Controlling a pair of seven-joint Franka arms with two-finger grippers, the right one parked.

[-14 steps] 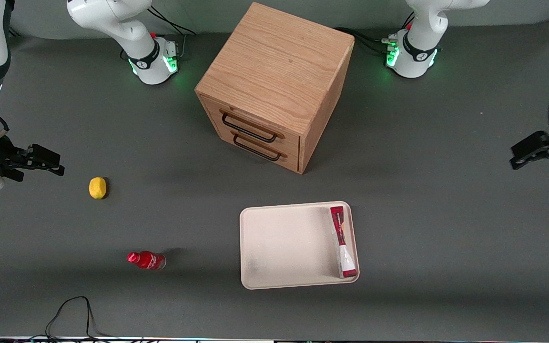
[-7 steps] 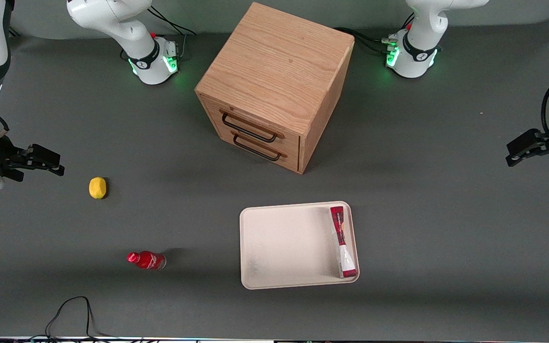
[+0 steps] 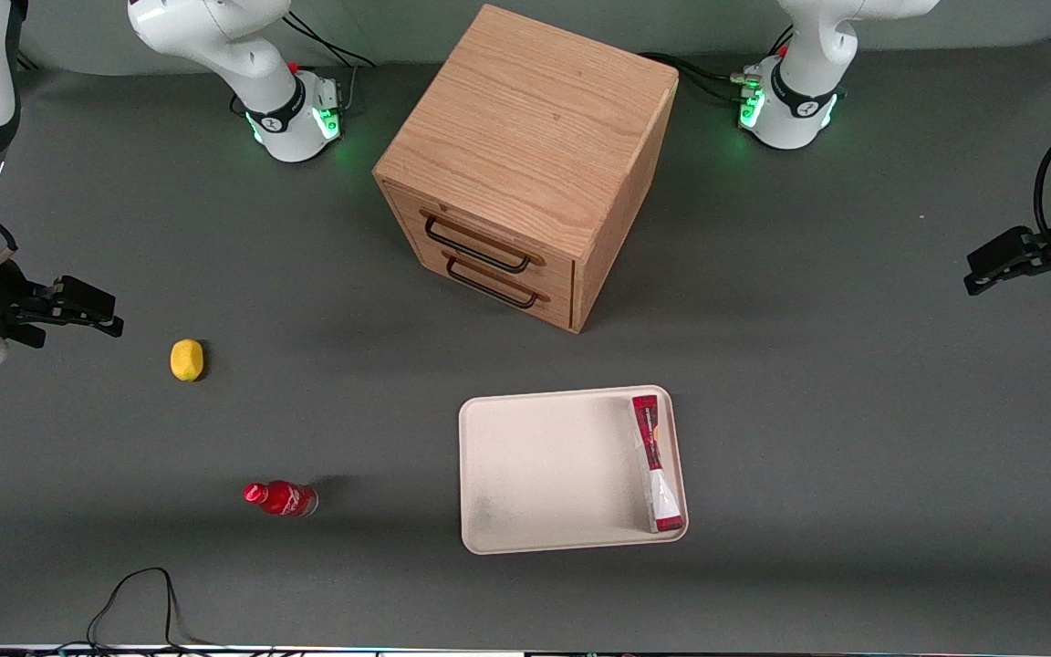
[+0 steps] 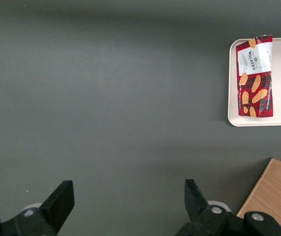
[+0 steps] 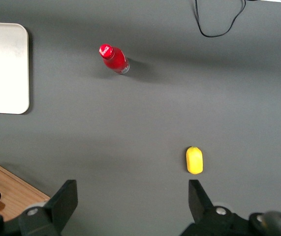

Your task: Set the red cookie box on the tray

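The gripper (image 3: 977, 274) has drawn farther from the front camera.

L arm's pincer (image 3: 977, 274) hangs above the desk (image 3: 854, 411) at the working arm's end, well apart from everything else, wrist w/ a black cable looped over it. Holds nothing. In the wrist view its two black fingers (image 4: 61, 199) stand wide apart w/ bare desk surface between them, pincer (image 4: 128, 201) empty. Fingertips clear of the surface, not touching anything. L arm's white base w/ green light sits farther from the front camera than the pincer.
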